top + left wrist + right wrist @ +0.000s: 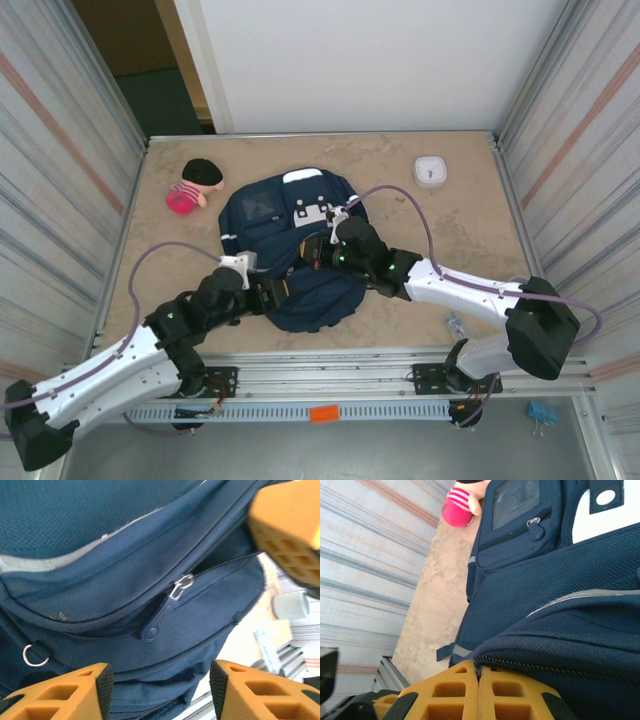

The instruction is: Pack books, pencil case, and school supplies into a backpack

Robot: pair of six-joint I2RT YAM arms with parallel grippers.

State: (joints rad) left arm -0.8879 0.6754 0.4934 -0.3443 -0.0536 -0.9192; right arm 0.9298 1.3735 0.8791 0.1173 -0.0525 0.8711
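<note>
- Right gripper [479, 672]: orange ribbed pads pressed flat together, tips butted against a zip seam of the large navy-blue fabric backpack [560, 570]. Can't tell if any fabric is nipped between them.
- Left gripper [160, 669]: orange pads part open, nothing between them, hovering just off the backpack's side panel.
- Silver zip slider [182, 583] with a navy pull tab [152, 627] sits on the backpack straight ahead of the left gripper's gap, untouched.
- Small metal ring [35, 655] on the backpack, lower left of that slider.
- Backpack lies flat on the tan tabletop [470, 200], front pocket with white patch [315, 212] facing up; both arms reach over its near half.
- Tiny clear silvery item [455, 325] on the tabletop off the backpack's near-right side, apart from it.
- White square device [430, 170] well apart from the backpack, far right.
- Pink-and-black plush toy [195, 185] just beside the backpack's far-left corner.
</note>
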